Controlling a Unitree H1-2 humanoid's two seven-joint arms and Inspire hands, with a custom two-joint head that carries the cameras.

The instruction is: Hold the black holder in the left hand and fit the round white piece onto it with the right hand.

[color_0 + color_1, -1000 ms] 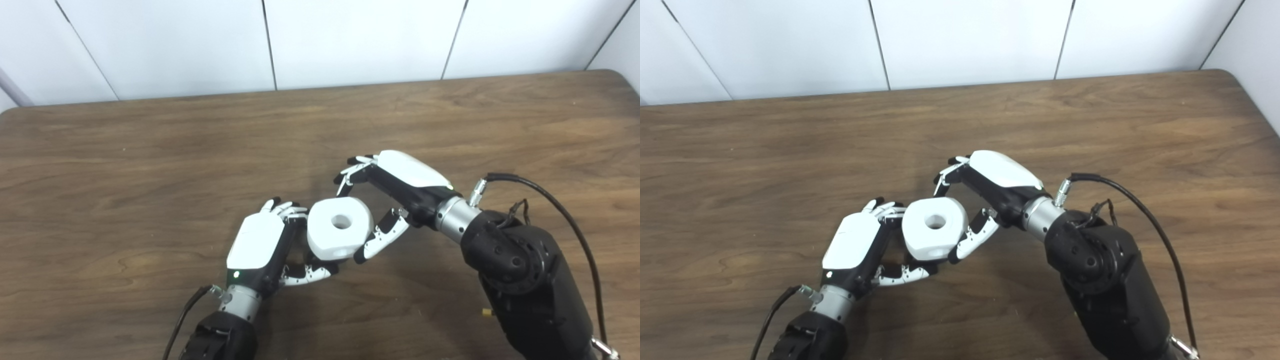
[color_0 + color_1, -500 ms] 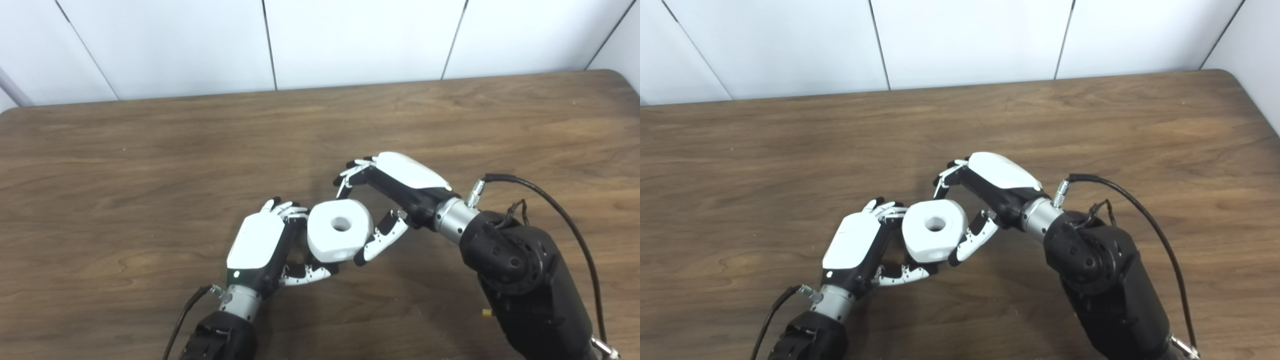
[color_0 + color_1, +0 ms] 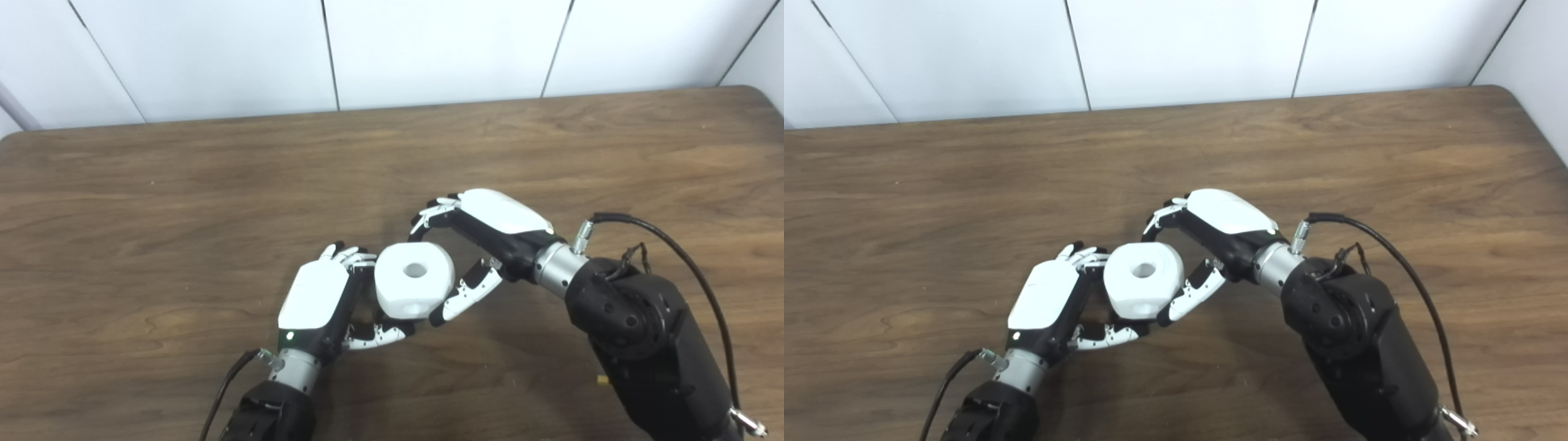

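White plastic is what we see first: the round white piece (image 3: pixel 414 288) sits between our two hands, its centre hole facing up towards the cameras. Our left hand (image 3: pixel 318 300) is curled under and beside it, knuckles outward, with fingers (image 3: pixel 375 334) reaching beneath the piece. We judge that the black holder is inside that curl, kept low and steady so the piece has a fixed seat to go onto, but the holder itself is hidden by the piece and the hand, so we cannot say how deep the piece sits on it. Going by the curled fingers, the left hand is closed around something, most likely the holder.

Our right hand (image 3: pixel 474 245) comes in from the right side of the piece, arched over it. Its thumb (image 3: pixel 460 295) lies along the piece's near right edge and looks to be touching or just beside it, while its upper fingers (image 3: pixel 429 215) are spread and stand a little off the far rim. So the right hand is open, cupping the piece loosely, not clamped on it. That pose suits guiding or pressing from two sides without tipping the piece.

Beneath both hands the wooden table (image 3: pixel 153 202) gives support, and both hands stay low over it, which probably keeps the fit steady. We think the fitting is nearly finished or being checked.
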